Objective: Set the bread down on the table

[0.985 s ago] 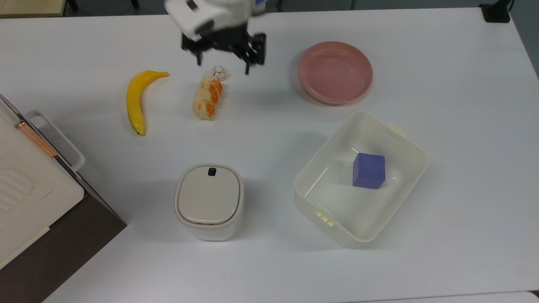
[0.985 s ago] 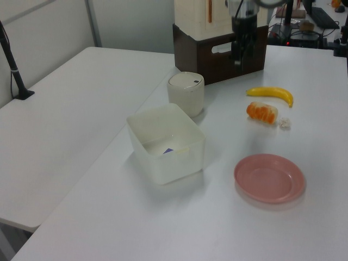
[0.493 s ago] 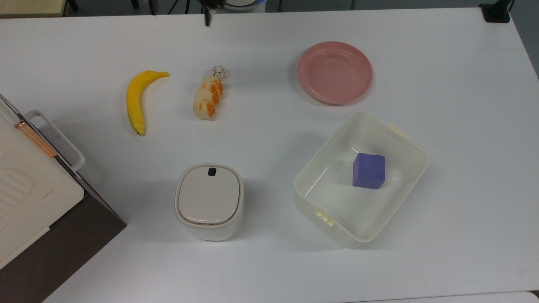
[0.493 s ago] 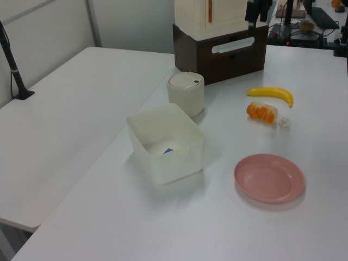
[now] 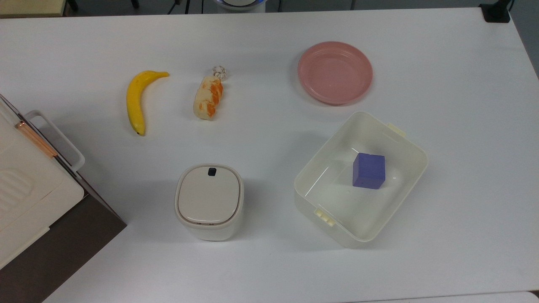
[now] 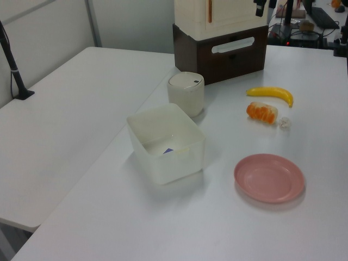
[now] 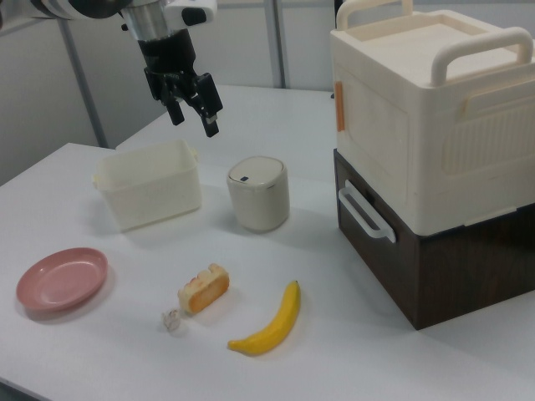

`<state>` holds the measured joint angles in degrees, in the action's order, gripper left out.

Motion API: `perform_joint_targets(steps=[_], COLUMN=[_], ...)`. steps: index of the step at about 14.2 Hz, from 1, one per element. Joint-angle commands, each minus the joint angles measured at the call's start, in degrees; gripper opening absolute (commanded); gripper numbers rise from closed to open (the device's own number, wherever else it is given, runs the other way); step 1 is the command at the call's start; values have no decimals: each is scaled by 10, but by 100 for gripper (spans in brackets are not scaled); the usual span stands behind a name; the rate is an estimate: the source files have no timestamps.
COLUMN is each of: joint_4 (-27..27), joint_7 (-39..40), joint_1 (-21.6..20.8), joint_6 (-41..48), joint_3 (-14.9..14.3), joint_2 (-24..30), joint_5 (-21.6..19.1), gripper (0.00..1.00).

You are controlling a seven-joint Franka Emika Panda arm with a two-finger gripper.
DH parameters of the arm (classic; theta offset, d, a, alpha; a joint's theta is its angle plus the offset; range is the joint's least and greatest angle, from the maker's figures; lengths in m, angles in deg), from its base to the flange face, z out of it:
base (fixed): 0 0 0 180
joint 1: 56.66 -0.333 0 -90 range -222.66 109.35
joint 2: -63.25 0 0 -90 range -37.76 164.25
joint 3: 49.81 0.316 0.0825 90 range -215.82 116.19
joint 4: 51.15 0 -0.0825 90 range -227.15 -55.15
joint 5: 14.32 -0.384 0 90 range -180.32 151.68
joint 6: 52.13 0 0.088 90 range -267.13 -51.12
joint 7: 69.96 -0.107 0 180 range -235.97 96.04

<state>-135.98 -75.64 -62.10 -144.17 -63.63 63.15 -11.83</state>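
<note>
We are seeing the large plain white worktop (image 5: 269, 261) carrying the small cream loaf stick of bread (image 5: 207, 97), lying flat at nine o'clock from the round pink plate (image 5: 335, 72). We are judging the placing done. Our hand (image 7: 191, 114) is hanging high, fingers spread wide, holding nothing.

A lab or office test room, by its look: plain white tables (image 6: 70, 125) pushed side by side; pale partition walls (image 6: 49, 27) on the left view's far left; cabled electronics (image 6: 296, 27) crowding a desk at the left view's far right.
</note>
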Motion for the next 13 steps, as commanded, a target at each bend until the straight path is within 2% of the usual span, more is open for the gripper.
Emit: perform_joint_targets(steps=[1,4,7,13], joint_4=[4,4,4,4], joint_7=[12,36,47,48], joint_1=[-13,-8,18,29], joint_6=[13,14,14,14], joint_3=[-14,-11,2,8], joint_2=[2,2,2,2], joint_5=[-8,-9,-20,-24], gripper=[100,100,100,100])
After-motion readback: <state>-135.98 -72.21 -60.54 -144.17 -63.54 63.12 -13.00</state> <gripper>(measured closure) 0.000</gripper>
